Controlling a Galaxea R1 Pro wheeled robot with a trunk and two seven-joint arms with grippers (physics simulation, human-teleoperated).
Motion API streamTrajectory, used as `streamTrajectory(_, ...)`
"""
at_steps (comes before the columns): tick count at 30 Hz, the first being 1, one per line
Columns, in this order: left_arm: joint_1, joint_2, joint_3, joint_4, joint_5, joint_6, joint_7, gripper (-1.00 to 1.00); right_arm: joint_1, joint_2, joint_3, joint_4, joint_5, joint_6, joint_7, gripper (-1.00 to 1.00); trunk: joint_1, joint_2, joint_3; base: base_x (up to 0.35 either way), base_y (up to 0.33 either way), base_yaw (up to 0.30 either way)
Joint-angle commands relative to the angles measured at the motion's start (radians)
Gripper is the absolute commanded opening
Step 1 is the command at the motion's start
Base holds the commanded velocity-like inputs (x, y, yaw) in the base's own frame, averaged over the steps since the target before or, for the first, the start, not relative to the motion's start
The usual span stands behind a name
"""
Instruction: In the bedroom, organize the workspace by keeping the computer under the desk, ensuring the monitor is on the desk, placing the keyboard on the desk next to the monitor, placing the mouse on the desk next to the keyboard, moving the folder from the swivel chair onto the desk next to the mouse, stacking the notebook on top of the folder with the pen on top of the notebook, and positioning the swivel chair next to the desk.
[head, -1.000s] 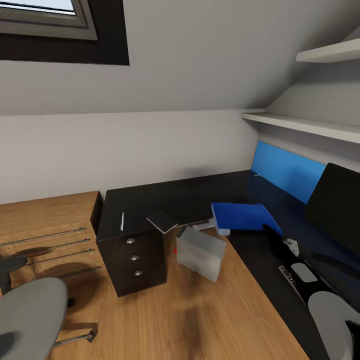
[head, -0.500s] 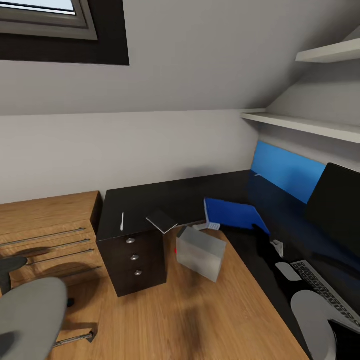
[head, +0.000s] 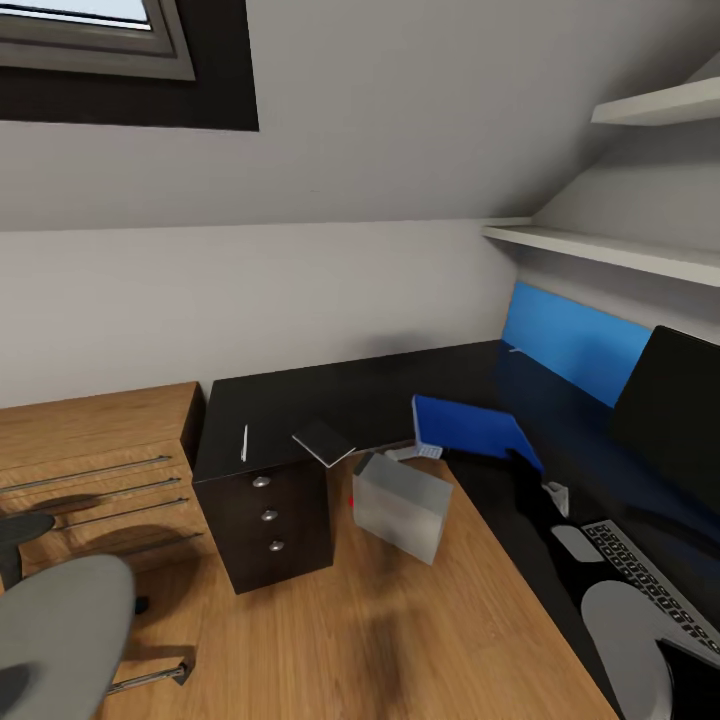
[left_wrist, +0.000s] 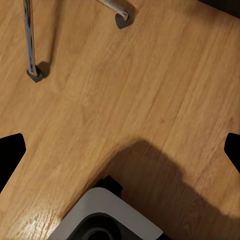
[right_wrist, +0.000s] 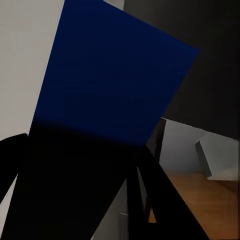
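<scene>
Above the black desk (head: 380, 385), the right gripper (head: 528, 462) is clamped on the blue folder (head: 470, 430), held aloft near the keyboard (head: 650, 580); the left gripper's (left_wrist: 120, 150) dark fingertips (left_wrist: 10, 152) are spread over wooden floor (left_wrist: 125, 75)

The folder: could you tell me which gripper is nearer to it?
Right. The right gripper holds the folder over the desk; the left gripper hangs over bare floor by the chair's legs.
</scene>
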Motion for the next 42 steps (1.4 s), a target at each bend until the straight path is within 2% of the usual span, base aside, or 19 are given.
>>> streamTrajectory(1, 0.000, 0.000, -0.003, 0.000, 0.010, -0.003, 0.002, 1.00, -0.001, 0.000, -0.013, 0.001, -0.010, -0.006, -0.009, -1.00, 0.000, -0.001, -0.001, 0.000, 0.000, 0.000)
streamTrajectory(5, 0.000, -0.001, -0.002, 0.000, 0.010, -0.003, 0.002, 1.00, -0.001, 0.002, -0.050, 0.000, -0.010, -0.091, -0.071, -1.00, 0.000, -0.001, -0.001, 0.000, 0.000, 0.000)
streamTrajectory(11, 0.000, -0.016, -0.003, 0.001, 0.010, -0.003, 0.002, 1.00, -0.001, 0.016, -0.062, -0.001, -0.013, -0.229, -0.096, -1.00, 0.000, -0.001, -0.001, 0.000, 0.000, 0.000)
streamTrajectory(14, 0.000, -0.019, -0.003, 0.001, 0.010, -0.003, 0.002, 1.00, -0.001, 0.049, -0.064, -0.001, -0.033, -0.324, -0.098, -1.00, 0.000, -0.001, -0.001, 0.000, 0.000, 0.000)
streamTrajectory(17, 0.000, -0.020, -0.003, 0.001, 0.010, -0.003, 0.002, 1.00, -0.001, 0.093, -0.064, 0.001, -0.053, -0.459, -0.098, -1.00, 0.000, -0.001, -0.001, 0.000, 0.000, 0.000)
streamTrajectory(20, 0.000, -0.021, -0.003, 0.000, 0.010, -0.003, 0.002, 1.00, -0.001, 0.116, -0.064, 0.003, -0.058, -0.535, -0.098, -1.00, 0.000, -0.001, -0.001, 0.043, 0.000, 0.000)
streamTrajectory(24, 0.000, -0.021, -0.003, 0.000, 0.010, -0.004, 0.001, 1.00, -0.001, 0.129, -0.064, 0.004, -0.060, -0.569, -0.098, -1.00, 0.000, -0.001, -0.001, 0.242, 0.000, 0.000)
streamTrajectory(30, 0.000, -0.021, -0.003, 0.000, 0.009, -0.004, -0.004, 1.00, -0.001, 0.132, -0.074, 0.006, -0.061, -0.601, -0.098, -1.00, 0.000, -0.001, -0.001, 0.244, 0.000, 0.000)
streamTrajectory(33, 0.000, -0.021, -0.003, 0.001, 0.009, -0.005, -0.005, 1.00, -0.001, 0.148, -0.076, 0.008, -0.061, -0.685, -0.099, -1.00, 0.000, -0.001, -0.001, 0.170, 0.000, 0.000)
streamTrajectory(36, 0.000, -0.021, -0.004, 0.000, 0.010, -0.005, -0.005, 1.00, -0.001, 0.185, -0.077, 0.009, -0.061, -0.832, -0.102, -1.00, 0.000, -0.001, -0.001, 0.077, 0.000, 0.000)
streamTrajectory(37, 0.000, -0.021, -0.003, 0.000, 0.010, -0.005, -0.005, 1.00, -0.001, 0.195, -0.077, 0.015, -0.061, -0.859, -0.102, -1.00, 0.000, -0.001, -0.001, 0.025, 0.000, 0.000)
streamTrajectory(39, 0.000, -0.021, -0.003, 0.000, 0.009, -0.005, -0.005, 1.00, -0.001, 0.209, -0.077, 0.038, -0.061, -0.892, -0.104, -1.00, 0.000, -0.001, -0.001, 0.012, 0.000, 0.000)
streamTrajectory(42, 0.000, -0.021, -0.003, 0.000, 0.008, -0.005, -0.005, 1.00, -0.001, 0.216, -0.078, 0.052, -0.062, -0.903, -0.105, -1.00, 0.000, -0.001, -0.001, 0.004, 0.000, 0.000)
